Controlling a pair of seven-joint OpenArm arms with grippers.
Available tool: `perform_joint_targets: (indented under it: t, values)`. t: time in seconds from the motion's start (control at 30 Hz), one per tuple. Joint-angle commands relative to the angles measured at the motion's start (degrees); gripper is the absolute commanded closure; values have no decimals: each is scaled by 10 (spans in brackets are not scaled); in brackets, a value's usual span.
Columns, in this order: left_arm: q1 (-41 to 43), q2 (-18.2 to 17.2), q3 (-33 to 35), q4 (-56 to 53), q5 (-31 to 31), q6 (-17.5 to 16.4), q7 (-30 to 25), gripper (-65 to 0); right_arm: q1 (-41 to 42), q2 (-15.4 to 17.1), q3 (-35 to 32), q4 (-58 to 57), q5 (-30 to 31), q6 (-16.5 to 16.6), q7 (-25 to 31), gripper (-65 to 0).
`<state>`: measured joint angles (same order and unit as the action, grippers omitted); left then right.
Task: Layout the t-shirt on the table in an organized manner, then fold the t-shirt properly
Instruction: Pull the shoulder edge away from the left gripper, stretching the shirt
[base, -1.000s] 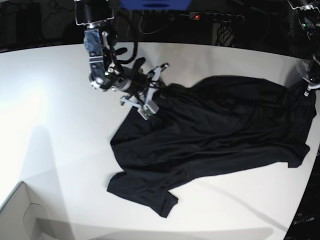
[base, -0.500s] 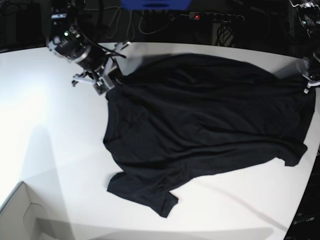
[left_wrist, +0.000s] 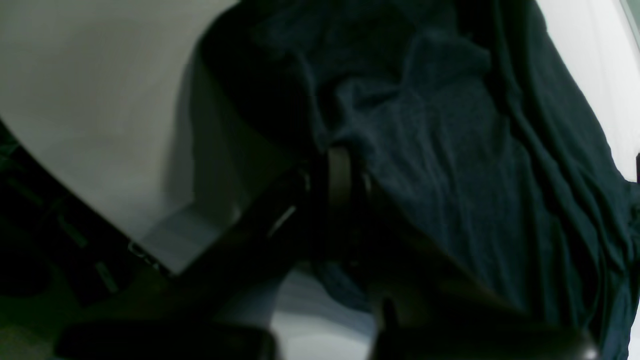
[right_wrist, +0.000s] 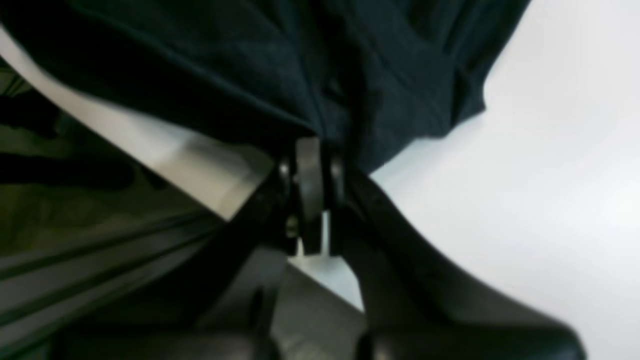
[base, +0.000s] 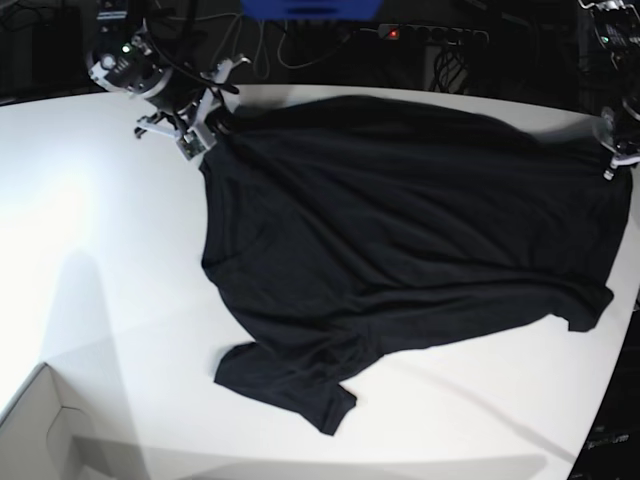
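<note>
Both grippers, left gripper (base: 612, 160) and right gripper (base: 205, 130), pinch the t-shirt (base: 400, 240) corners, stretched across the bench (base: 100, 260).

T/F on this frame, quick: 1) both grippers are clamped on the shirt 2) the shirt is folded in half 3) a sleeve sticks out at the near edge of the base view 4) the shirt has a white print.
1) True: the right gripper and the left gripper are each shut on an edge of the t-shirt.
2) False: it lies spread open across the table, wrinkled, not folded.
3) True: one sleeve juts out toward the near edge.
4) False: it is plain black.
</note>
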<state>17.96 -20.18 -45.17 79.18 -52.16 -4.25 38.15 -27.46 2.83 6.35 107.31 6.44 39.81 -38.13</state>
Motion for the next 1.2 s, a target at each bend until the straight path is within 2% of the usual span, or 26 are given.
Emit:
perform_joint_targets:
  t: [0.0, 0.17, 0.4, 0.53, 0.63, 0.73, 0.83, 0.9, 1.03, 1.17]
  values:
    - [3, -14, -4, 10, -7, -3, -10, -2, -2, 1, 2, 10, 9, 2, 13, 0]
    - [3, -14, -4, 11, -7, -3, -10, -2, -11, 1, 2, 18, 12, 2, 22, 0]
    - [1, -13, -43, 71, -8, -3, -10, -2, -30, -1, 3, 88, 12, 2, 131, 0]
    - [-2, -17, -59, 122, -8, -3, -10, -2, -24, -4, 18, 94, 13, 2, 165, 0]
    - [-2, -17, -61, 148, -8, -3, -10, -2, -13, -21, 51, 94, 13, 2, 181, 0]
    - [-2, -14, -59, 155, -8, -3, -10, -2, 4, -39, 99, 92, 18, 2, 178, 0]
    - [-2, -10, -57, 142, -4, -3, -10, -2, 9, -41, 141, 90, 59, 2, 177, 0]
    - [-2, 8, -57, 123, -4, -3, -10, -2, 8, -41, 162, 90, 78, 2, 177, 0]
    - [-5, 18, -39, 80, -3, -3, -11, -2, 13, -35, 168, 82, 79, 2, 173, 0]
    - [-31, 18, 2, 65, -5, -3, -11, -2, 63, -33, 159, 74, 78, 2, 129, 0]
